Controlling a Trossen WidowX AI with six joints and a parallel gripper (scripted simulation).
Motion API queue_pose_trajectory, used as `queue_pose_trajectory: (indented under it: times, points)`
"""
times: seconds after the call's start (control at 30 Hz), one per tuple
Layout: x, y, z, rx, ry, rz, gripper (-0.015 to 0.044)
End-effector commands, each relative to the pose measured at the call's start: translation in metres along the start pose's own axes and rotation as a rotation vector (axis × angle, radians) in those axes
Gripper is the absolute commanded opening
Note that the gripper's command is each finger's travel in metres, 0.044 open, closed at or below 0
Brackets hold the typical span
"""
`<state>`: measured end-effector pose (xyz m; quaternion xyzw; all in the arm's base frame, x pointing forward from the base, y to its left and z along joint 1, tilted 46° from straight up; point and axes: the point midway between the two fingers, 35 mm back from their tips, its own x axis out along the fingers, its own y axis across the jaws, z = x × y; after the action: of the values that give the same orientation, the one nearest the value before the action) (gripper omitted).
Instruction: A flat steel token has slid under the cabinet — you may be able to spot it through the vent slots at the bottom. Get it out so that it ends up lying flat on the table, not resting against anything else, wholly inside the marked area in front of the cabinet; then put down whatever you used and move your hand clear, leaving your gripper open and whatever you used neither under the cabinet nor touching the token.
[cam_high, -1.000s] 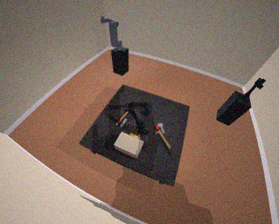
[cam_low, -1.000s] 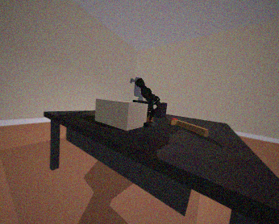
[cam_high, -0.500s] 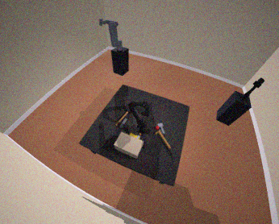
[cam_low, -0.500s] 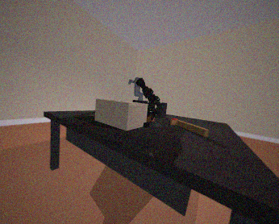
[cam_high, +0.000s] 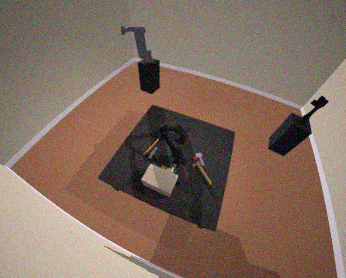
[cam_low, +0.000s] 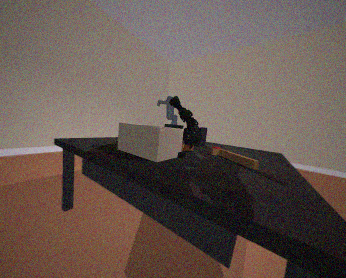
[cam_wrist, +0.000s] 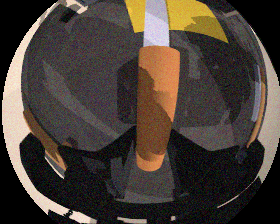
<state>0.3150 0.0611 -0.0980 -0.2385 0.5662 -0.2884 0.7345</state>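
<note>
Clamping a wooden-handled tool (cam_wrist: 154, 106) in the gripper (cam_wrist: 150, 178), blade aimed over the yellow zone (cam_wrist: 188, 12) toward the cabinet (cam_high: 159, 180), presumably to rake out the token, hidden from view.

— What sort of place are we in?
— A bare test room, we'd say: plain beige walls (cam_high: 240, 35), a brown floor (cam_high: 260, 215) with a white skirting strip.
— And the furnishing?
— One dark worktop (cam_high: 220, 150) mid-frame, and two robot arms on dark pedestals, at upper centre (cam_high: 149, 75) and right edge (cam_high: 290, 134).
</note>
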Motion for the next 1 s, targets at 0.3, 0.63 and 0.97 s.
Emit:
queue_pose_trajectory:
  times: [0.3, 0.63, 0.97]
  points:
    - [0.001, 0.001, -0.022, -0.001, 0.004, -0.002, 0.0000]
    - [0.001, 0.002, -0.038, -0.001, 0.005, -0.001, 0.0000]
    - [0.001, 0.003, -0.054, -0.002, 0.006, -0.001, 0.0000]
